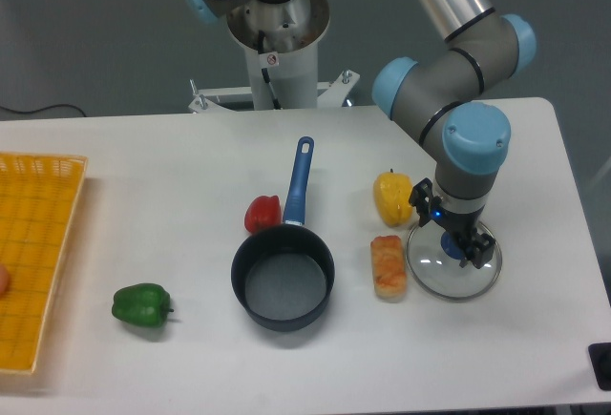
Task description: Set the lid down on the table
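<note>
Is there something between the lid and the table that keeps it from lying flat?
Nothing visible does. The lid appears to lie flat on the table, right of the bread, and the gripper is directly over its knob.

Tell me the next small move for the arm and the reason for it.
Probably lower the hand onto the knob and grip it. The lid appears to lie flat on the table, right of the bread-like piece and off the saucepan, so it looks ready to be picked up. The fingers are open and still above the knob.
</note>
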{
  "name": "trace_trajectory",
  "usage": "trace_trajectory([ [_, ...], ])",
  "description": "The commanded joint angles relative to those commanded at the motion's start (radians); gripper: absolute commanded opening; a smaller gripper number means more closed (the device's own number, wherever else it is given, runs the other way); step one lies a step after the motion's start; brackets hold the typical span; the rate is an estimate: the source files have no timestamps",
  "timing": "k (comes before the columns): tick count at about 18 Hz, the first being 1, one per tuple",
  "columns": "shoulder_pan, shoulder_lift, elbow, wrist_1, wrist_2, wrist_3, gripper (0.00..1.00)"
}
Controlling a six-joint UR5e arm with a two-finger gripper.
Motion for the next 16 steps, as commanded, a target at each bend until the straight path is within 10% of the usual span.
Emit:
trace_trajectory([
  [16, 0.000, 0.003, 0.005, 0.005, 0.029, 0.003, 1.00],
])
